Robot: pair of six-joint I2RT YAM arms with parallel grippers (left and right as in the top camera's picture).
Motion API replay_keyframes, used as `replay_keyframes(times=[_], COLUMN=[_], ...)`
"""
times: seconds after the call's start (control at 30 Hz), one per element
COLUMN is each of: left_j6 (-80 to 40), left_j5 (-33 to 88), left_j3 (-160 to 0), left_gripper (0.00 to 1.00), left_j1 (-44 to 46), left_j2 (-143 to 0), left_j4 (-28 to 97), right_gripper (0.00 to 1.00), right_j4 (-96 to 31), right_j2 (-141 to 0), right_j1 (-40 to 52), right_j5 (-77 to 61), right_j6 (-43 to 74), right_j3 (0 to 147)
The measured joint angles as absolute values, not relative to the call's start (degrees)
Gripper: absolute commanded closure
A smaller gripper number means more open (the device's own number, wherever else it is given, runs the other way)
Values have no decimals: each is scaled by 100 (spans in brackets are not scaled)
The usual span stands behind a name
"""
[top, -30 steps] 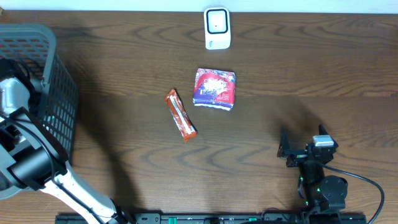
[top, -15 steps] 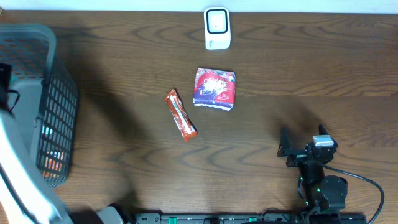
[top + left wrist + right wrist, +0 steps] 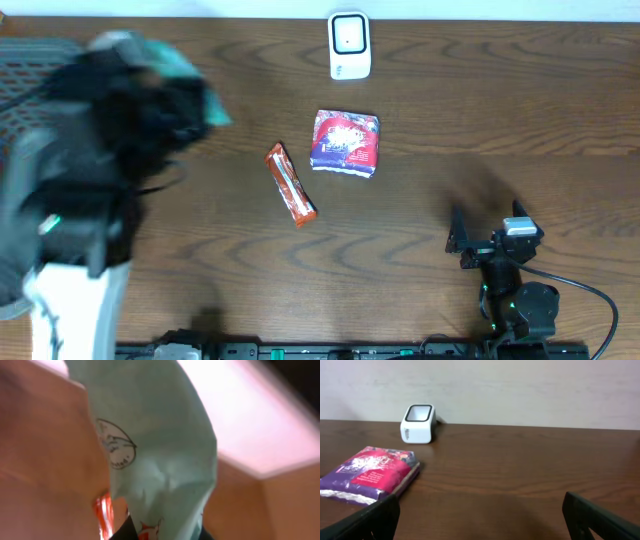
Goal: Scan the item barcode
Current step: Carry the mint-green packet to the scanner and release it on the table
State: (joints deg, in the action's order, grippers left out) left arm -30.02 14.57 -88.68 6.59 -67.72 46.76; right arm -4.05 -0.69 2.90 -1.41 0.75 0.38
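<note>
Mint-green pouch (image 3: 195, 85), soft film with a round line-drawn emblem, is the item in hand. It is held clear of the surface (image 3: 420, 240) at the left side, just beside the grey basket (image 3: 30, 55) and well apart from the scanner (image 3: 349, 45).

Left end effector (image 3: 165, 105): clenched on the pouch. The arm is smeared by motion in the overhead view, and in the left wrist view the pouch fills the middle of the frame and the fingertips show at the bottom edge. No barcode can be made out on the face that shows there.

Right end effector (image 3: 478, 240): released, jaws spread wide, holding nothing. It sits low over the surface at the near right, facing the scanner, which stands upright at the far edge with its window towards the work area.

Other items: a purple pack (image 3: 345, 142) lies flat in front of the scanner, and an orange-red bar (image 3: 290, 185) lies just beside the pack on its left. The two do not touch.

Assessment: the step in hand appears to be the carry, with the pouch picked up and not yet presented. The next move calls for bringing it across, above the bar and pack, and turning it so the barcode side faces the scanner window. Which side carries the code cannot be told here. Risk: the limp film may fold or swing and spoil the read.
</note>
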Motion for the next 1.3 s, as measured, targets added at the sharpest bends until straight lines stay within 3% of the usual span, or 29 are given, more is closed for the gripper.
replay_keyframes(times=[0.13,0.33,0.47,0.57,0.67,0.77,1.0,1.3], left_j6=[-2902,-2845,-2860,-2908,-2926,-2928,-2862,-2847], left_j5=[941,690,646,589,580,563,563,565], left_j3=[-8851,-8849,-8849,-8847,-8840,-8836,-8836,-8842], left_gripper=[92,92,66,64,24,15,14,13], left_j1=[1695,2423,2519,2517,2515,2517,2320,1017], left_j2=[-7627,-9070,-9937,-10447,-10792,-10873,-10545,-8355], left_j4=[4919,4740,4707,4727,4762,4762,4921,5192], right_gripper=[1,1,1,1,1,1,1,1], right_j4=[-405,-405,-405,-405,-405,-405,-405,-405], right_j2=[-69,-69,-69,-69,-69,-69,-69,-69], right_j1=[290,290,290,290,290,290,290,290], right_j5=[-145,-145,-148,-145,-145,-145,-145,-145], right_j6=[75,75,75,75,75,78,75,75], right_j3=[38,38,38,38,38,38,38,38])
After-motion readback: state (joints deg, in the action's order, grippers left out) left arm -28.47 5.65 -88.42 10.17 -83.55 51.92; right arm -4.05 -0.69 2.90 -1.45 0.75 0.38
